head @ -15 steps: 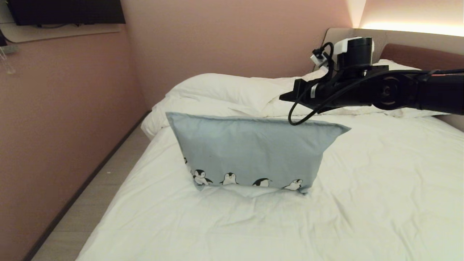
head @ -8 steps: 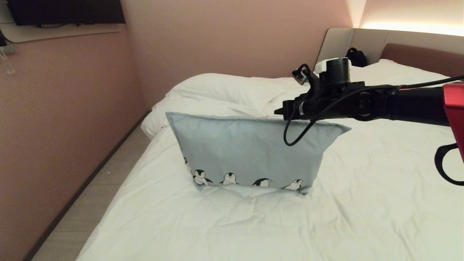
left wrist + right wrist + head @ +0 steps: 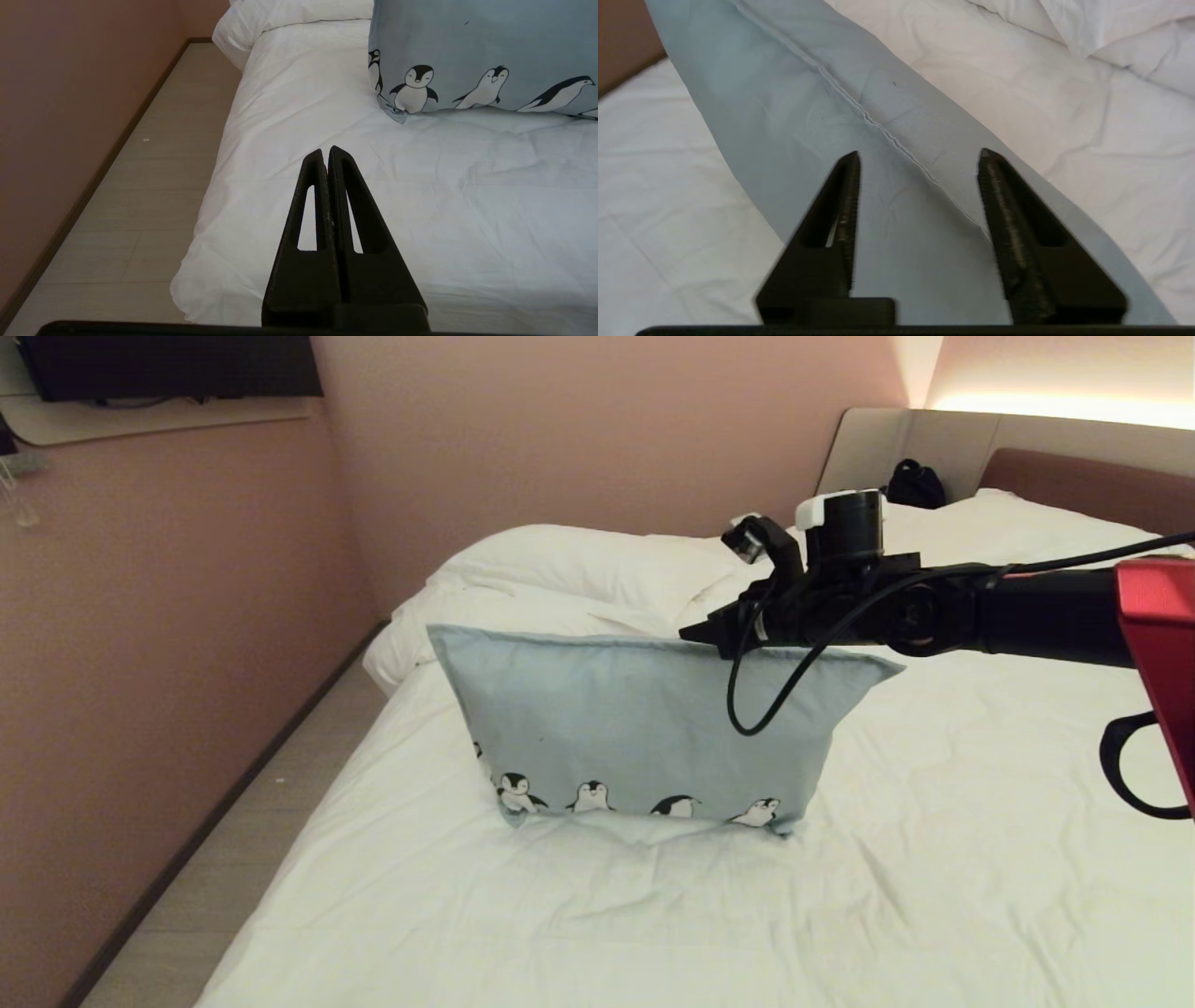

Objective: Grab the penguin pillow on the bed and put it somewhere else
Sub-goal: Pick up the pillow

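The penguin pillow stands upright on its long edge in the middle of the bed, light blue-grey with a row of penguins along the bottom. My right gripper reaches in from the right and hovers at the pillow's top edge, right of its middle. In the right wrist view the right gripper is open above the pillow's top seam, with nothing between its fingers. The left gripper is shut and empty, low near the bed's near left corner, with the penguin pillow beyond it.
White pillows and bunched duvet lie at the head of the bed, by the brown headboard. A dark bag sits by the headboard. A strip of floor runs between the bed and the pink wall on the left.
My right arm has moved left and down toward the pillow's top edge, its wrist has rolled, and its gripper has opened. The pillow has not moved.
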Controlling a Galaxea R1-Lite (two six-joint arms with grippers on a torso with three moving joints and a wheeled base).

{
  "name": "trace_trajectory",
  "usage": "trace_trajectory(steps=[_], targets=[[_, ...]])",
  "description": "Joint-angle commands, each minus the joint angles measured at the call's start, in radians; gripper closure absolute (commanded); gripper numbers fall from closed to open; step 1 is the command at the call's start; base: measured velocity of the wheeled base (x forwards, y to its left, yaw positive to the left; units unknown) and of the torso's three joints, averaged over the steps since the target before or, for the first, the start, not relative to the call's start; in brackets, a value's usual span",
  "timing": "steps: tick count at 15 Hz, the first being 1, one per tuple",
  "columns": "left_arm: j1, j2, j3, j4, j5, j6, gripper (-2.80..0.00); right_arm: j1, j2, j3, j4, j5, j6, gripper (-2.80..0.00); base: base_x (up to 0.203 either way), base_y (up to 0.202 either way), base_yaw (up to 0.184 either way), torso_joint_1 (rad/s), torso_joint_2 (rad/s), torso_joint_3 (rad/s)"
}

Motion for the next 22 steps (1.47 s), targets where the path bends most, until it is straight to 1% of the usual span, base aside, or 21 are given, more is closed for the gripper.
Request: trace_trajectory(steps=[1,4,6,10,12,18,22], targets=[[0.000,0.000,0.000,0.000,0.000,0.000,0.00,0.001,0.009,0.000,0.001,0.031,-0.139,-2.80,0.000,0.000,0.000,0.000,0.00,0.000],[0.000,0.000,0.000,-0.001,0.000,0.000,0.00,0.001,0.021,0.000,-0.001,0.047,-0.178,-2.80,0.000,0.000,0.000,0.000,0.00,0.000],[0.000,0.000,0.000,0.000,0.000,0.000,0.00,-0.005,0.040,0.000,-0.006,0.091,-0.235,-2.80,0.000,0.000,0.000,0.000,0.00,0.000],[0.000,0.000,0.000,-0.001,0.000,-0.001,0.00,-0.021,0.042,0.000,0.000,0.161,-0.284,-2.80,0.000,0.000,0.000,0.000,0.00,0.000],[0.000,0.000,0.000,-0.001,0.000,0.000,0.00,-0.040,0.042,-0.002,0.000,0.171,-0.304,-2.80,0.000,0.000,0.000,0.000,0.00,0.000],[0.000,0.000,0.000,-0.001,0.000,-0.001,0.00,-0.081,0.106,-0.008,-0.003,0.183,-0.314,-2.80,0.000,0.000,0.000,0.000,0.00,0.000],[0.000,0.000,0.000,0.000,0.000,0.000,0.00,-0.082,0.180,-0.008,-0.006,0.231,-0.316,-2.80,0.000,0.000,0.000,0.000,0.00,0.000]])
